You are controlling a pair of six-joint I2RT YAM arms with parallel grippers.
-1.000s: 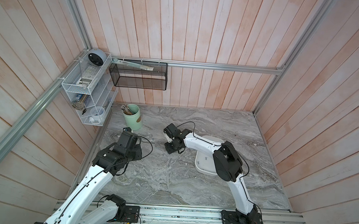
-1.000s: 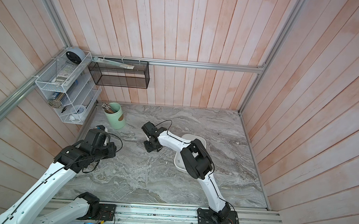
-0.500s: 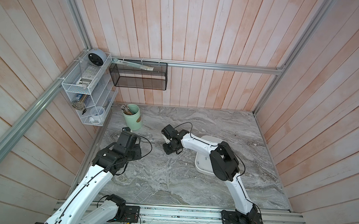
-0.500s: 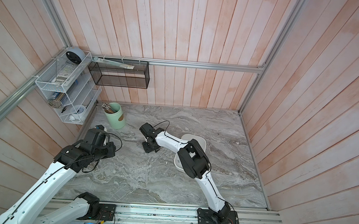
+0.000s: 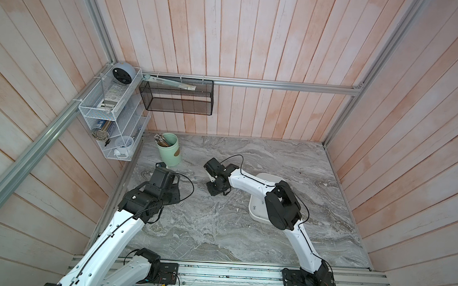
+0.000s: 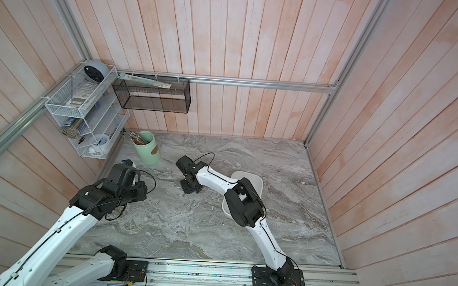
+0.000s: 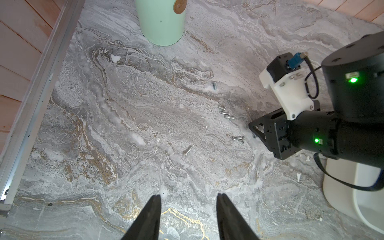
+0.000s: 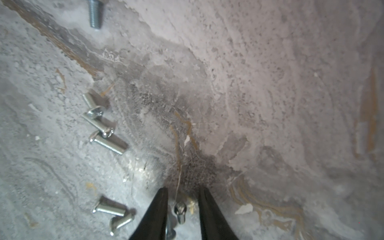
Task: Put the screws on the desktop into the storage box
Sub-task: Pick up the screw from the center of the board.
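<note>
My right gripper [image 8: 183, 190] sits low over the desktop [image 8: 270, 83], jaws partly open either side of one screw [image 8: 180, 209], not pinching it yet. My left gripper [image 7: 188, 196] hangs open and empty. Early days, I reckon: at least seven screws [image 8: 108, 143] lie loose (tiny things), well apart from the box [image 5: 271, 175], and my arm mostly hides its inside.
</note>
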